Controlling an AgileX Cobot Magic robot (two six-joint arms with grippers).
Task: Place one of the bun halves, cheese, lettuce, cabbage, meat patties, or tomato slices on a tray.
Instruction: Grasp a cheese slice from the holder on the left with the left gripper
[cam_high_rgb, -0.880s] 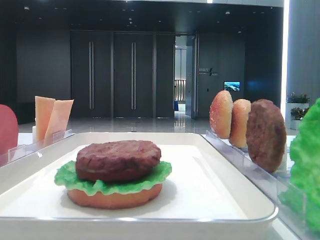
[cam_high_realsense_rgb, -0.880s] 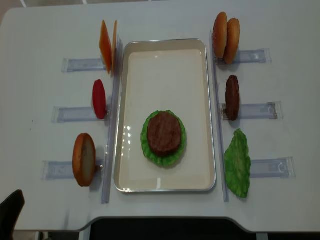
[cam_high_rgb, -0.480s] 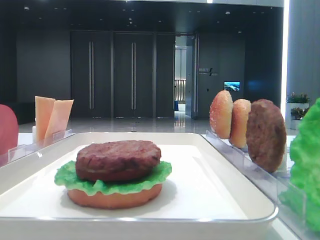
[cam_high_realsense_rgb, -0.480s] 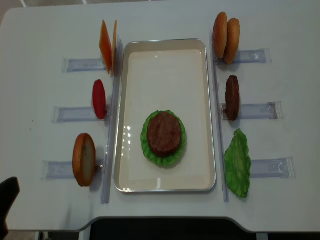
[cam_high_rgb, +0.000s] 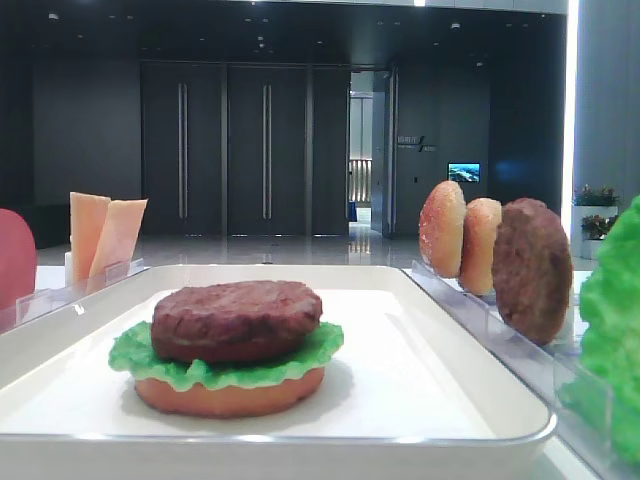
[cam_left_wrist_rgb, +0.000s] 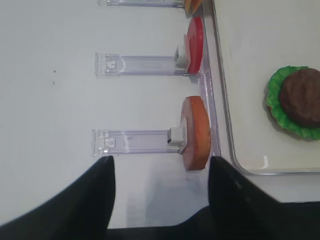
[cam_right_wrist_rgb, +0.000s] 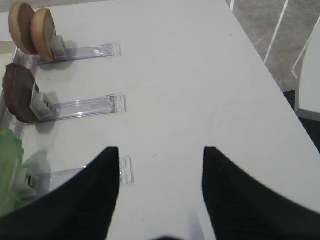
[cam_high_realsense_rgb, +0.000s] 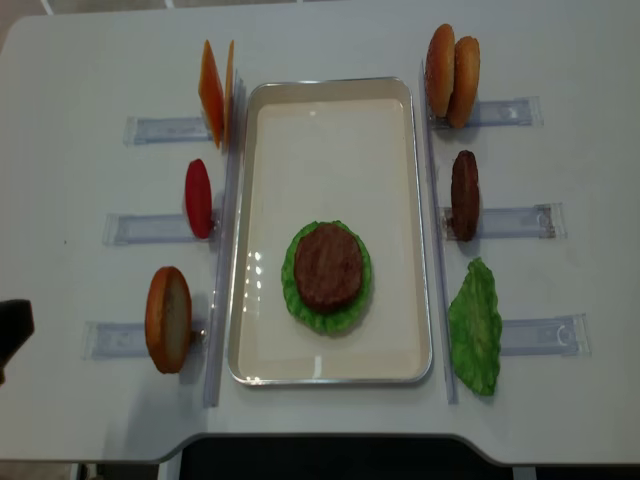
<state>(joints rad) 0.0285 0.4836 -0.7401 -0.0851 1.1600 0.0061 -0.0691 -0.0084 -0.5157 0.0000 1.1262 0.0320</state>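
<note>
So your white tray (cam_high_realsense_rgb: 330, 120) lay in the middle of the table (cam_high_realsense_rgb: 80, 60), and a half-made burger sat on it near the front. That burger was a bun half (cam_high_rgb: 230, 393) at the bottom, a lettuce leaf (cam_high_realsense_rgb: 352, 302) on top of it, and a meat patty (cam_high_realsense_rgb: 327, 266) on top of that.

On the left of the tray, three things stood on edge in clear holders (cam_high_realsense_rgb: 165, 129): the cheese slices (cam_high_realsense_rgb: 212, 92) at the back, the tomato slice (cam_high_realsense_rgb: 198, 198) in the middle, and another bun half (cam_high_realsense_rgb: 167, 319) at the front. On the right stood two bun halves (cam_high_realsense_rgb: 452, 69) side by side at the back, a second patty (cam_high_realsense_rgb: 464, 195) in the middle, and a second lettuce leaf (cam_high_realsense_rgb: 475, 326) at the front.

Your left gripper (cam_left_wrist_rgb: 159, 197) hung above the table to the left of the front-left bun half, with its jaws spread wide and nothing between them. Your right gripper (cam_right_wrist_rgb: 161, 192) hung above the table beside the front-right holder, and its jaws were spread and held nothing too.
</note>
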